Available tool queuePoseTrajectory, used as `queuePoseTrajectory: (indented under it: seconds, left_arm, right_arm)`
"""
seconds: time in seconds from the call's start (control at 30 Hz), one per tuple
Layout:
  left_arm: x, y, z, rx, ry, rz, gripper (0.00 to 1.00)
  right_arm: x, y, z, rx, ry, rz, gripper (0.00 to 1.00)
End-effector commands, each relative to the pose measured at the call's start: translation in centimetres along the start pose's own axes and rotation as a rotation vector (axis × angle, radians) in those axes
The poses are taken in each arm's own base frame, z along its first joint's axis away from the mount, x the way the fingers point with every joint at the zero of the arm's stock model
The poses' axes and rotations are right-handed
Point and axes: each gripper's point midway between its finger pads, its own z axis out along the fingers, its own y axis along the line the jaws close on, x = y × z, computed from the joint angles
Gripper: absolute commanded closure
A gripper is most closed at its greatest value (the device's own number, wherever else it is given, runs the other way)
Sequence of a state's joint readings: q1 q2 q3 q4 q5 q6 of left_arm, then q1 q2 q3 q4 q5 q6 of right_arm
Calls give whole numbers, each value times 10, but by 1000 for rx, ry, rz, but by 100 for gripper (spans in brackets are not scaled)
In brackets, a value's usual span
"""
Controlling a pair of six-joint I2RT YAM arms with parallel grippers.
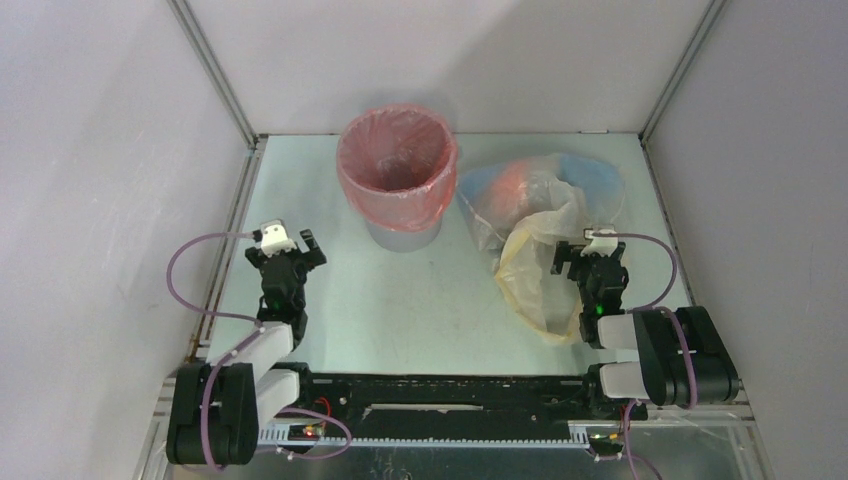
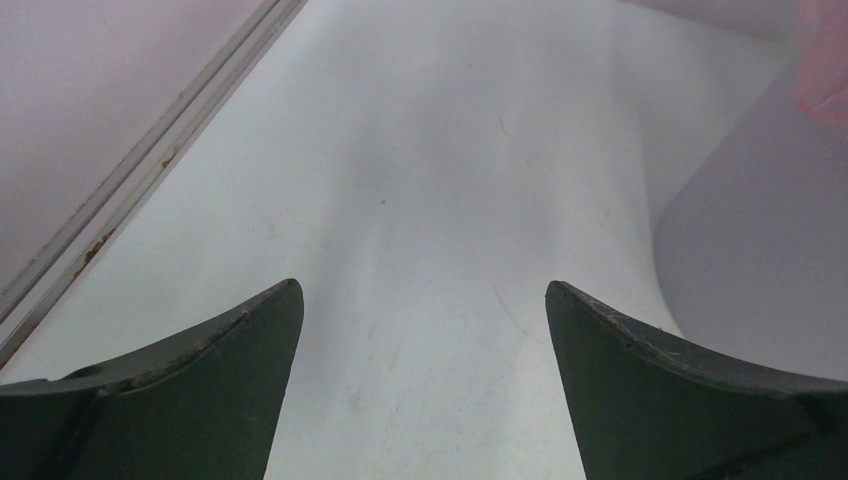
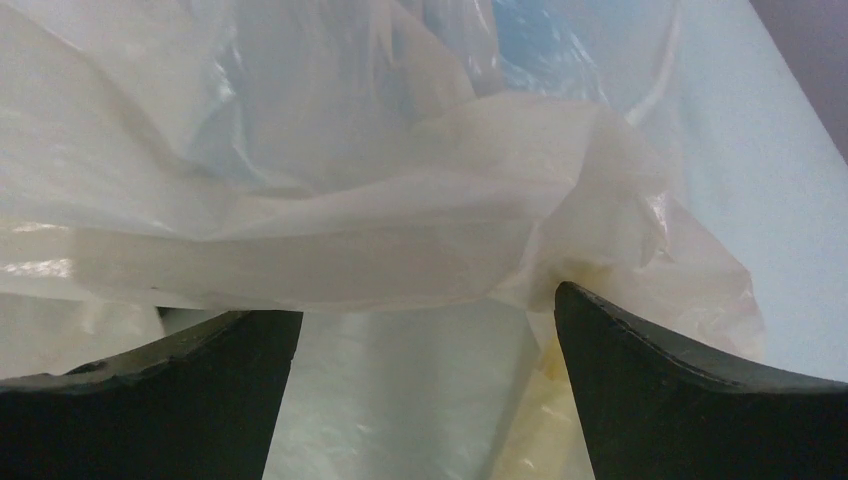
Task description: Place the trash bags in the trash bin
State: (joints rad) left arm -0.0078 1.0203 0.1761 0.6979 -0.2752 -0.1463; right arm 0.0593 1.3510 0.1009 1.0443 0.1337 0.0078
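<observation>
The light-grey trash bin [image 1: 402,236] stands at the back middle, lined with a red-pink bag [image 1: 395,165] folded over its rim. A heap of loose bags lies to its right: a pale yellow bag [image 1: 532,272] in front, a light blue one [image 1: 592,176] behind, with some red showing inside. My right gripper [image 1: 590,255] is open, low over the yellow bag. In the right wrist view [image 3: 425,300] a yellow fold [image 3: 400,240] lies just past the fingertips and bunches against the right one. My left gripper [image 1: 290,250] [image 2: 420,290] is open and empty, left of the bin.
The bin's grey wall [image 2: 750,250] and a pink bag edge [image 2: 825,60] show at the right of the left wrist view. A metal frame rail [image 1: 232,215] runs along the table's left edge. Grey walls enclose the table on three sides.
</observation>
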Motion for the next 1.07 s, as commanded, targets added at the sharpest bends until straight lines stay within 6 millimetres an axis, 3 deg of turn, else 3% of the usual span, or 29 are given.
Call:
queuePoseTrajectory:
  seconds: [0.0, 0.13, 0.2, 1.03]
  left_arm:
    - [-35, 7, 14, -19, -104, 36, 0]
    - [-33, 11, 23, -25, -100, 64, 0]
    - [-20, 8, 28, 9, -104, 69, 0]
    - [-20, 2, 27, 44, -125, 83, 0]
  right_arm:
    - [-49, 17, 20, -98, -127, -14, 0]
    - [-48, 14, 21, -96, -114, -9, 0]
    - [-46, 13, 21, -92, -99, -3, 0]
    - [-46, 14, 23, -120, -96, 0, 0]
